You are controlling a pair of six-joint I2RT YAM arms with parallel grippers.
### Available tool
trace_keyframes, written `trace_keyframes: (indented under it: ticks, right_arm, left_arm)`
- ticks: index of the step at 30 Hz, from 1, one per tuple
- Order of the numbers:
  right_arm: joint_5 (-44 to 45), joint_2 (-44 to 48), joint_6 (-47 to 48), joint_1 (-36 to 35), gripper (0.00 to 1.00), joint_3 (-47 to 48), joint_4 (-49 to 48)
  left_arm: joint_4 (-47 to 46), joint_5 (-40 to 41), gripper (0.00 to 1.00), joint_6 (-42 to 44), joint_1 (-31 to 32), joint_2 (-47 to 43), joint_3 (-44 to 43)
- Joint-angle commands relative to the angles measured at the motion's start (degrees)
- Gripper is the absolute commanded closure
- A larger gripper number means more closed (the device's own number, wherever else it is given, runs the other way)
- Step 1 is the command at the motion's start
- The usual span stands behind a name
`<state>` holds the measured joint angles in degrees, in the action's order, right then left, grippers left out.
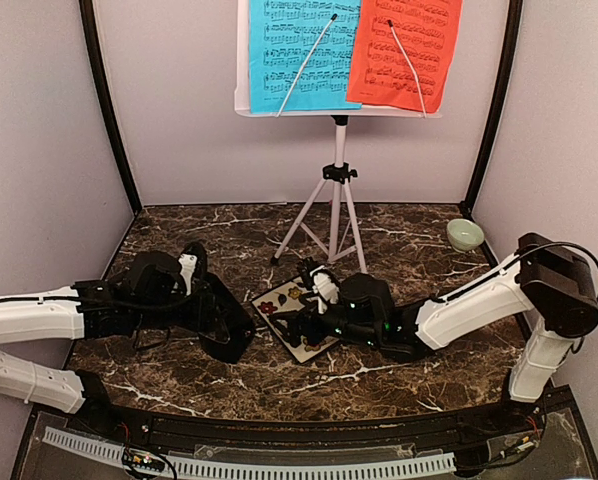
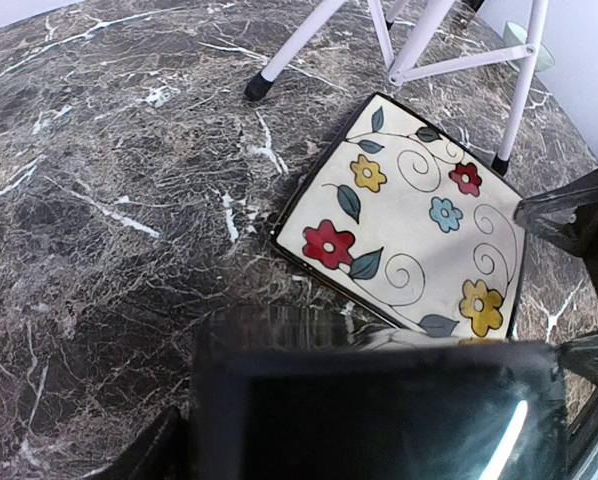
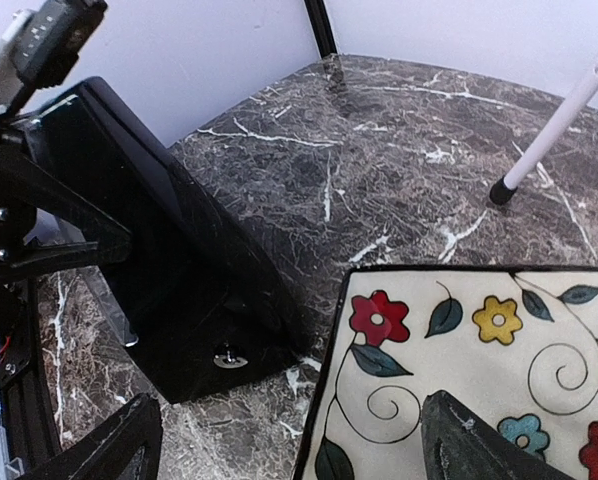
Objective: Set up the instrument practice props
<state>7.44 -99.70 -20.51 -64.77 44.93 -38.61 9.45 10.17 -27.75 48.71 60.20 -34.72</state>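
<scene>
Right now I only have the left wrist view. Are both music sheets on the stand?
Observer: Yes, the blue sheet and red sheet sit side by side on the music stand.
Operator: Is the metronome's base on the tile?
Observer: No, the metronome stands on the marble table, just beside the floral tile.
Operator: Right gripper holding anything?
Observer: No, the right gripper is open over the tile, empty.
</scene>
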Motion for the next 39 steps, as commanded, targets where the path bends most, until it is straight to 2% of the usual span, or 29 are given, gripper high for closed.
trace_keyframes:
  ticks: [1,2,4,10,12,14,21,26,32,39]
  right_arm:
    - [0.0,-2.7,1.0,-0.8,0.12,1.7,-2.8]
    - [0.6,-3.3,1.6,-1.2,0.14,1.8,-3.0]
    - [2.5,-4.0,4.0,-2.4,0.17,2.1,-3.6]
    - [7.0,-5.8,13.1,-6.0,0.27,3.2,-6.1]
    - [6.7,-5.6,17.1,-6.8,0.28,2.5,-8.4]
    - [8.2,-5.4,20.8,-7.5,0.33,1.5,-12.3]
    - [17.0,-6.9,32.2,-8.9,0.52,1.7,-23.0]
    - [22.9,-10.3,42.9,-9.8,0.61,5.7,-26.7]
    - [24.1,-13.0,48.1,-10.3,0.64,9.5,-27.8]
    - [26.6,-15.5,50.9,-10.4,0.63,13.3,-29.7]
  left_arm:
    - [-1.6,-0.1,0.55,-0.5,0.1,-0.1,-0.7]
    - [-1.8,-0.1,0.62,-0.2,0.2,-0.6,-1.2]
    - [-2.0,0.0,0.68,0.6,0.3,-1.5,-2.2]
    - [2.2,0.8,0.73,6.2,0.6,-3.0,-8.4]
    - [5.2,1.8,0.8,10.2,1.1,-2.7,-12.7]
    - [11.0,6.1,0.85,12.7,2.6,-0.8,-17.9]
    - [23.6,15.0,0.88,16.2,4.9,5.0,-31.9]
    - [29.3,14.7,0.88,16.0,6.0,8.8,-41.0]
    - [36.5,17.0,0.88,14.9,7.1,13.0,-50.2]
    - [41.8,19.9,0.88,13.7,9.0,17.2,-57.1]
